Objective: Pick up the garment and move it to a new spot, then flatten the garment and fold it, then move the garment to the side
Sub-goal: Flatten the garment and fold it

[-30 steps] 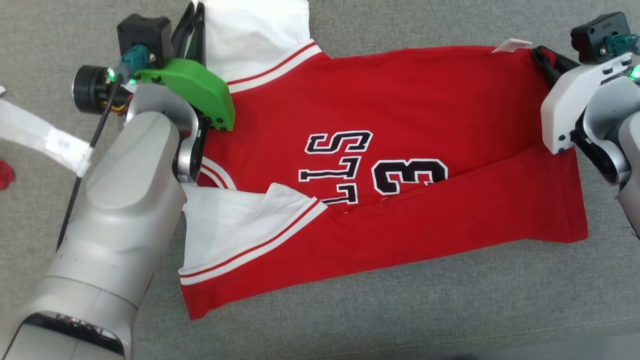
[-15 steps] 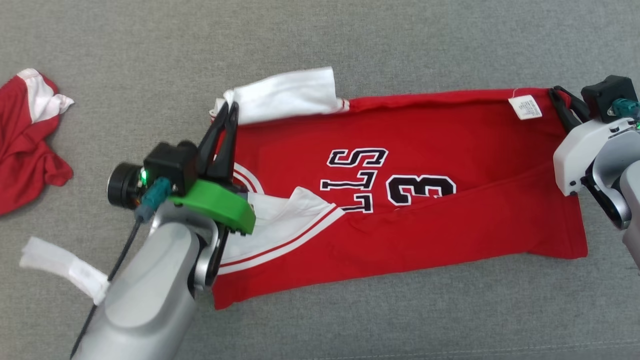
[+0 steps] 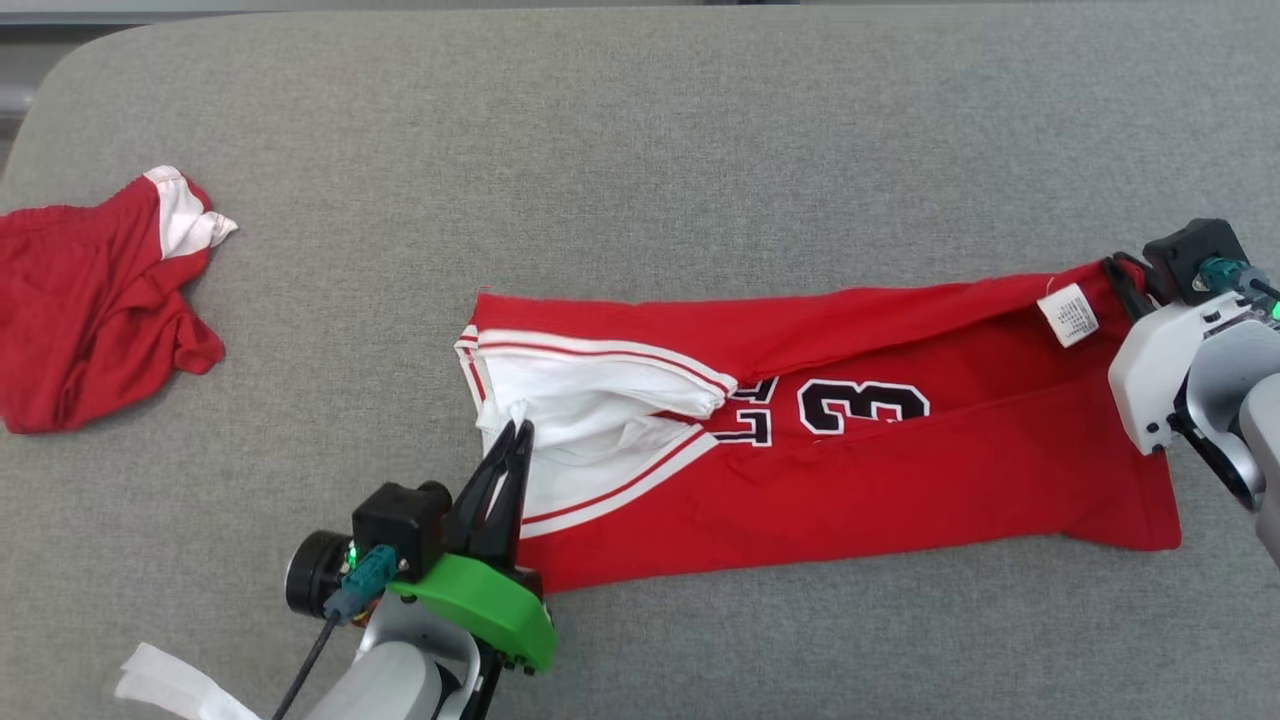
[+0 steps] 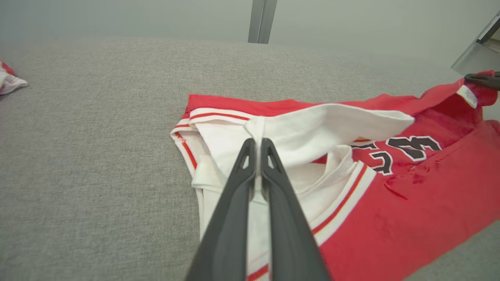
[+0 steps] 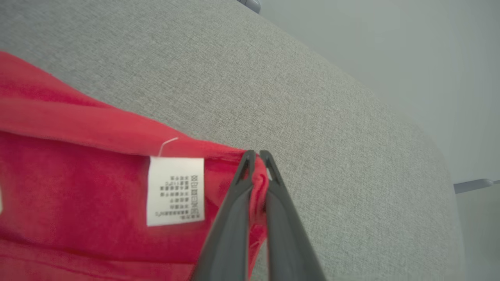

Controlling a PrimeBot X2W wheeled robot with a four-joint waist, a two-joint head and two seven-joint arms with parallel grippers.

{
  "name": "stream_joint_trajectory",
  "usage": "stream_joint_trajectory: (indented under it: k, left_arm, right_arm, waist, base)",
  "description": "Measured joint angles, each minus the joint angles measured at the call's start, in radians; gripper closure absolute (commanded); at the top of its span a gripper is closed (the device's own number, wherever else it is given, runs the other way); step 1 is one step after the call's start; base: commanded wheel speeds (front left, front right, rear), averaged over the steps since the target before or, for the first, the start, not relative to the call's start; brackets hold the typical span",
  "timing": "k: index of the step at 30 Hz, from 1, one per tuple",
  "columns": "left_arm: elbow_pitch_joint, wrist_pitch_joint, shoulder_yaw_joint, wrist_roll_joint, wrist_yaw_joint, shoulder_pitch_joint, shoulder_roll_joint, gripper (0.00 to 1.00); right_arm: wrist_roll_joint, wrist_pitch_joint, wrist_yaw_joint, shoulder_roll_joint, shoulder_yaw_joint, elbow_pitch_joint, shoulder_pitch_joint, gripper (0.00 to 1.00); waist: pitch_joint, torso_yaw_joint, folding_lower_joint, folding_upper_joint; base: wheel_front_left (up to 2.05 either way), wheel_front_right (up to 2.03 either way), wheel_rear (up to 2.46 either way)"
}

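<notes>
The red garment (image 3: 900,480) lies lengthwise on the grey padded surface (image 3: 640,150), a little to the right of its middle in the head view, and it is stretched between the two arms. The left claw (image 3: 521,428) is at the left end of the garment. Its two dark fingers are pressed together on a fold of the white part (image 4: 312,128), and in the left wrist view this white cloth rises a little from the rest and comes out just above the fingertips. The right claw (image 5: 257,153) is at the far right corner, with its fingers closed narrowly on a pinch of the red edge, so this corner is held slightly above the surface. A white label (image 3: 1072,313) with small print hangs just beside this claw. The far long edge of the garment is folded over toward the near side and covers part of the black letters, while a black numeral (image 3: 862,405) with a white outline is readable. A crumpled red cloth (image 3: 90,300) with a white patch lies at the left end of the surface, well apart from the garment. A white strip (image 3: 165,690) lies near the left arm at the lower edge of the head view.
</notes>
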Motion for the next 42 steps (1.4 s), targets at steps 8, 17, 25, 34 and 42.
stream_joint_trajectory:
  k: [8,17,25,34,42]
  left_arm:
    - [0.015,0.028,-0.027,-0.022,0.005,0.048,-0.001,0.66]
    - [0.026,-0.031,0.037,-0.031,0.016,0.065,0.005,0.00]
    - [-0.064,-0.049,0.253,0.057,-0.033,0.079,-0.007,0.00]
    - [-0.043,-0.049,0.449,0.171,-0.122,0.121,-0.064,0.00]
    - [-0.007,-0.049,0.548,0.220,-0.181,0.155,-0.112,0.00]
  right_arm:
    - [0.016,0.024,0.000,-0.005,-0.047,-0.020,0.074,0.00]
    - [0.044,0.013,0.000,0.037,-0.218,-0.171,0.208,0.00]
    - [0.037,0.018,0.000,0.163,-0.389,-0.333,0.374,0.00]
    - [0.005,0.041,0.000,0.341,-0.503,-0.415,0.507,0.00]
    - [-0.012,0.045,0.000,0.406,-0.522,-0.405,0.540,0.00]
  waist:
    - [-0.036,0.006,0.0000,0.0000]
    - [-0.081,0.006,0.0000,0.0000]
    - [-0.135,0.010,0.0000,0.0000]
    - [-0.198,-0.001,0.0000,0.0000]
    - [-0.216,-0.035,0.0000,0.0000]
  base:
    - [0.00,0.00,0.00]
    - [0.00,0.00,0.00]
    - [0.00,0.00,0.00]
    - [0.00,0.00,0.00]
    - [0.00,0.00,0.00]
